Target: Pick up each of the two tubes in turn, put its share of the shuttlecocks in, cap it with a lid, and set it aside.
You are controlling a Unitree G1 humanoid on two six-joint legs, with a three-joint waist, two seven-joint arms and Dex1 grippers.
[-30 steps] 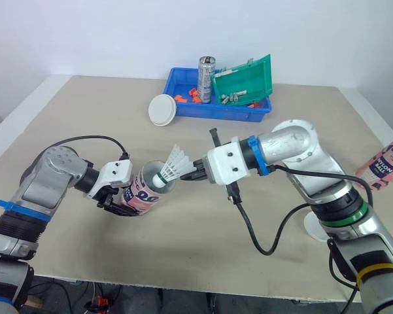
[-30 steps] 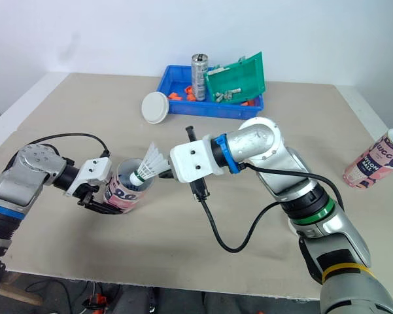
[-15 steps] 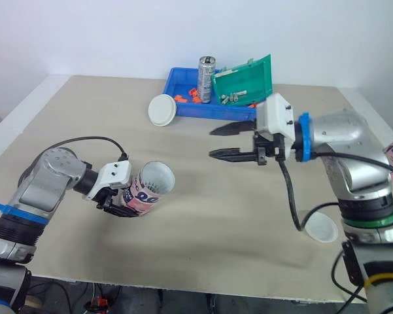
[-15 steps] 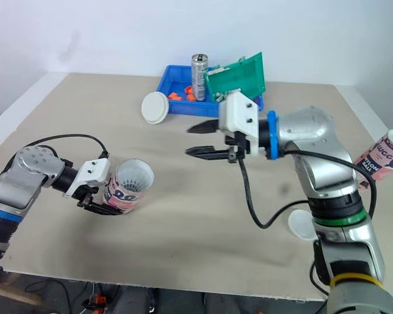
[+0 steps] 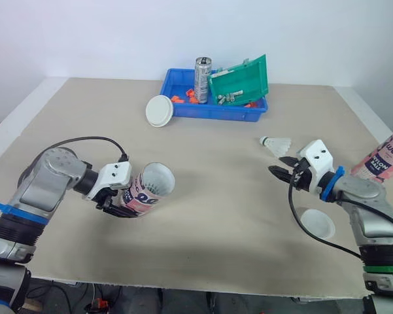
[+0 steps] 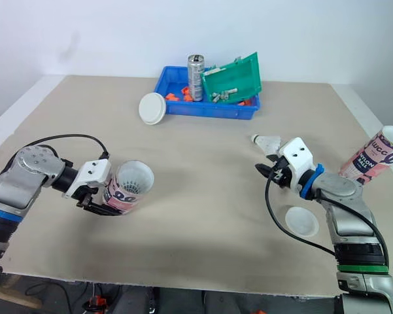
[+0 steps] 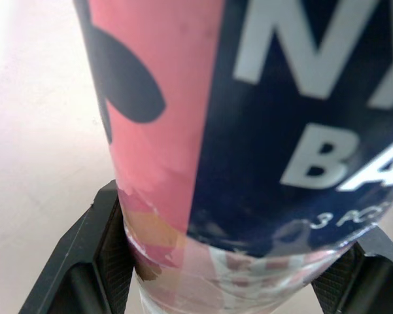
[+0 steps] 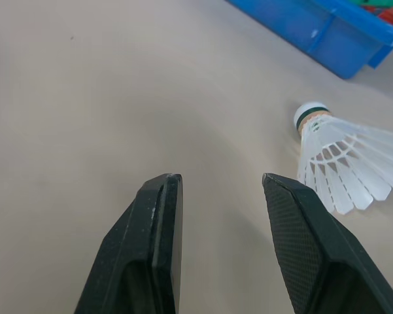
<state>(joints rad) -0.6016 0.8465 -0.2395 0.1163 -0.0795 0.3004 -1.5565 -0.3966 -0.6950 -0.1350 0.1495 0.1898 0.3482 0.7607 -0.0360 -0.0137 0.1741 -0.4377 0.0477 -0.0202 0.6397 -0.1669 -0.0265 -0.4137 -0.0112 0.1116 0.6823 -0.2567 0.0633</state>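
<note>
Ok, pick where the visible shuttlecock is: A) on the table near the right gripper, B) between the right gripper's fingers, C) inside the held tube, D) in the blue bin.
A: the shuttlecock lies on the table beside the open right gripper.

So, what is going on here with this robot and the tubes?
The robot is filling badminton tubes. Its left gripper holds a pink and navy tube tilted, the open end uncapped. The right gripper, fingers open, is low over the table beside a white shuttlecock that lies there, not yet gripped. A second tube is at the table's right edge, and a white lid lies near the right arm.
</note>
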